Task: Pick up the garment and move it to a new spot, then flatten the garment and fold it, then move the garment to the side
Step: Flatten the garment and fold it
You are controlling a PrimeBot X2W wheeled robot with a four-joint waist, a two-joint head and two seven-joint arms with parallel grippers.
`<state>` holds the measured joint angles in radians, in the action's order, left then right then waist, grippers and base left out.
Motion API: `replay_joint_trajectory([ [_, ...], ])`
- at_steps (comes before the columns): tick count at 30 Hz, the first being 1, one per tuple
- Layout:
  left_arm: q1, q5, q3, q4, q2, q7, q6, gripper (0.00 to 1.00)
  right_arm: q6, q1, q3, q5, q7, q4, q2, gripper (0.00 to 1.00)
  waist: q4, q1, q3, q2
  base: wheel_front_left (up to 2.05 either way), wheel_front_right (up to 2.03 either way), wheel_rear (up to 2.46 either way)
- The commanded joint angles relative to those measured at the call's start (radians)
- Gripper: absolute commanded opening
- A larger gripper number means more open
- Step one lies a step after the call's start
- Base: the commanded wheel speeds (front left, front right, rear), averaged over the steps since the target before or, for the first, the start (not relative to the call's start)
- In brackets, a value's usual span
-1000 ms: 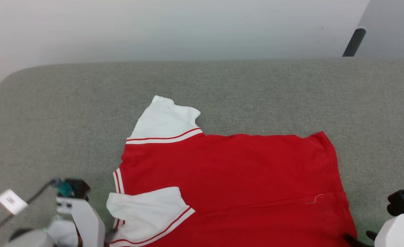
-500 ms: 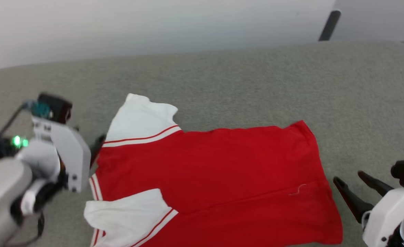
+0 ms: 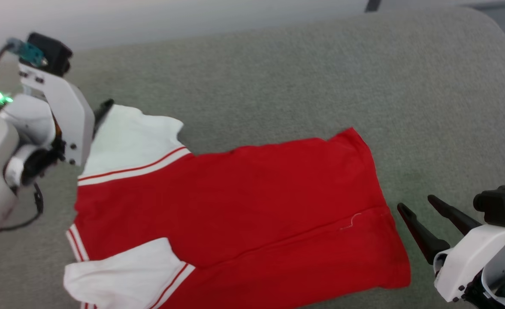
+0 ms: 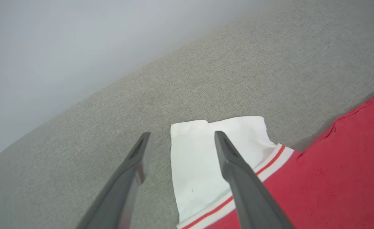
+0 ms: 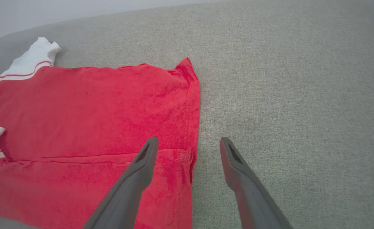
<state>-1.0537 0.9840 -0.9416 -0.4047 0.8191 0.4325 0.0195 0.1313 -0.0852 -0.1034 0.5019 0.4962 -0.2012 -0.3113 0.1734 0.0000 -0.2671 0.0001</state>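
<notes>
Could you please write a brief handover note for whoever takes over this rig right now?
Left gripper: open, empty, fingers at the far sleeve.
Right gripper: open, empty, beside the hem.
Jersey: spread on the grey cushion, between the grippers.
Done: laid out flat; the near long edge looks folded over, with the near sleeve on top.
Left: finish the fold, then move it aside.

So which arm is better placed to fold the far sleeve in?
Left. The left gripper, open, straddles the edge of that sleeve; the right gripper, open, is at the hem end of the garment.
</notes>
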Motion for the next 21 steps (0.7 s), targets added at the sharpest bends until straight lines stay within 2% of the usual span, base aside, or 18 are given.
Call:
replay_joint_trajectory([
  [1, -0.018, -0.002, -0.001, -0.024, -0.008, 0.005, -0.012, 1.0, -0.001, -0.015, -0.005, 0.014, -0.009, 0.001, 0.003, 1.0, 0.037, 0.0, -0.041, -0.0001, 0.0, 0.0, 0.0],
  [9, -0.09, -0.011, -0.03, -0.226, -0.063, 0.05, -0.089, 1.0, -0.001, -0.036, -0.026, 0.029, -0.041, 0.022, 0.007, 1.0, 0.068, 0.0, -0.092, -0.0001, 0.0, 0.0, 0.0],
  [21, -0.112, 0.043, -0.059, -0.434, -0.15, 0.161, -0.13, 1.0, -0.001, -0.073, -0.036, 0.043, -0.059, 0.042, -0.002, 1.0, 0.075, 0.0, -0.12, -0.0001, 0.0, 0.0, 0.0],
])
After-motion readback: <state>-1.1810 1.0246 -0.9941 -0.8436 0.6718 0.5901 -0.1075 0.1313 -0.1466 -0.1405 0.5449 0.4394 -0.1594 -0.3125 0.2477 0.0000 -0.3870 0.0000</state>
